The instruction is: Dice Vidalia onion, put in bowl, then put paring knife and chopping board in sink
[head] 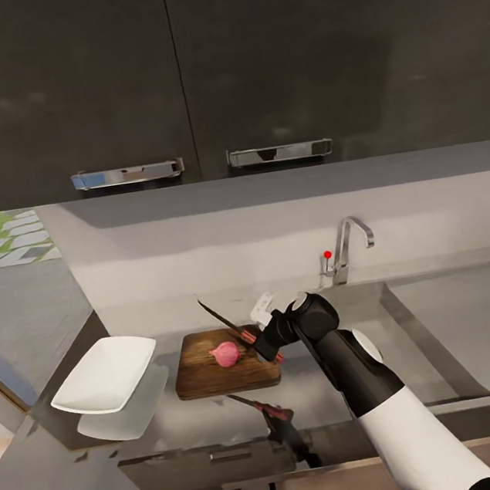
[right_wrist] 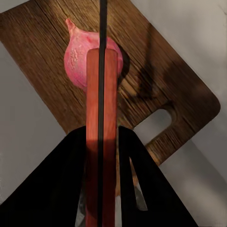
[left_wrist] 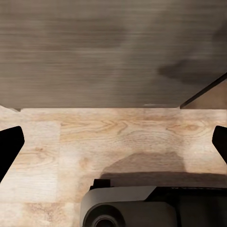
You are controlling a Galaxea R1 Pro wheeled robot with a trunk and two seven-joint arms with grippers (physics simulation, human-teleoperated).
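The right gripper (head: 268,344) is clamped on the paring knife (head: 229,327), blade raised above the Vidalia onion (head: 226,353) lying on the chopping board (head: 200,372). The bowl (head: 105,374) sits just beside it on the countertop (head: 186,432). The left gripper (left_wrist: 113,142) hangs spread wide over pale wood flooring.

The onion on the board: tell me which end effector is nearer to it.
Right. The right end effector grips the knife just beside the onion on the board. The left end effector hangs open over wooden floor, with no onion near it.
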